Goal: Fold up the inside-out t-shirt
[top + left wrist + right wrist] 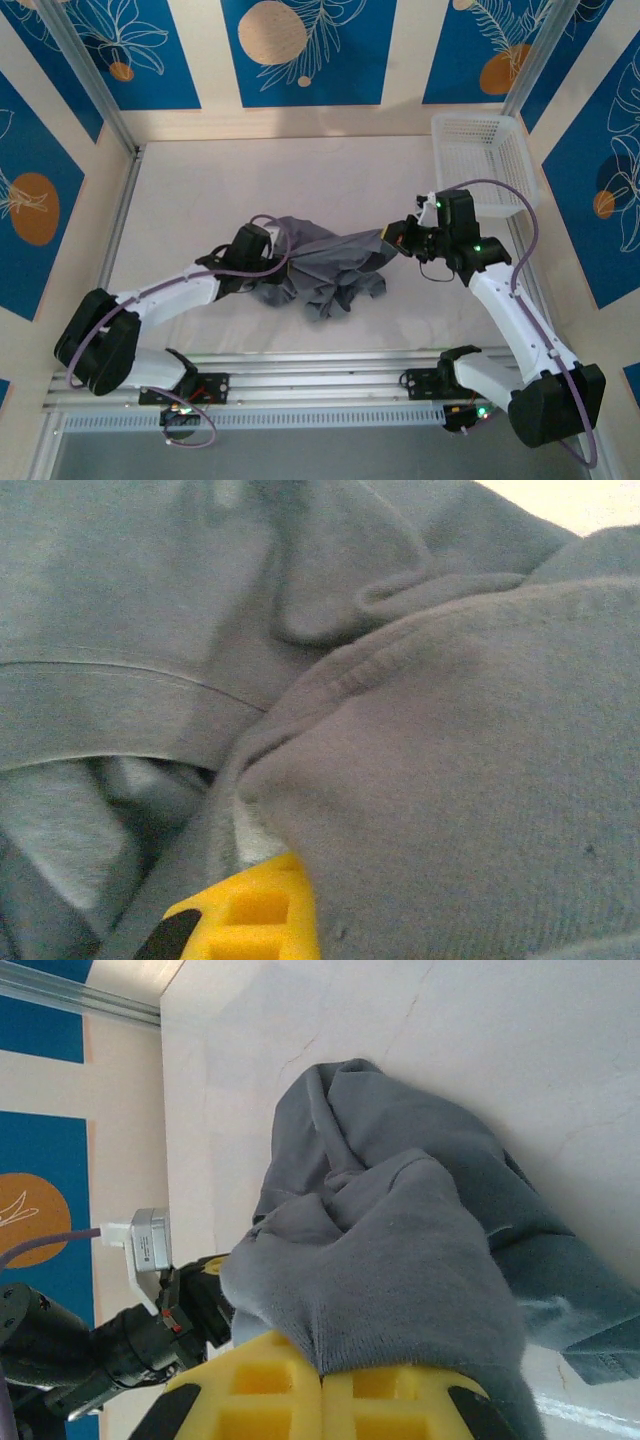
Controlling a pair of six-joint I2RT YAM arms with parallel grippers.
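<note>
The inside-out t-shirt (330,265) lies crumpled in a slate-grey heap in the middle of the table, stretched between both arms. My left gripper (272,262) is shut on its left side. In the left wrist view, grey cloth (450,730) drapes over the jaws and one yellow finger (250,915) shows beneath it. My right gripper (392,240) is shut on the shirt's right edge. In the right wrist view its two yellow fingers meet (322,1380) with a bunch of the cloth (390,1260) pinched between them.
A white plastic basket (480,150) stands at the back right corner, just beyond the right arm. The pale table (230,190) stretches behind and to the left of the shirt. The left arm's wrist (150,1330) shows beyond the cloth in the right wrist view.
</note>
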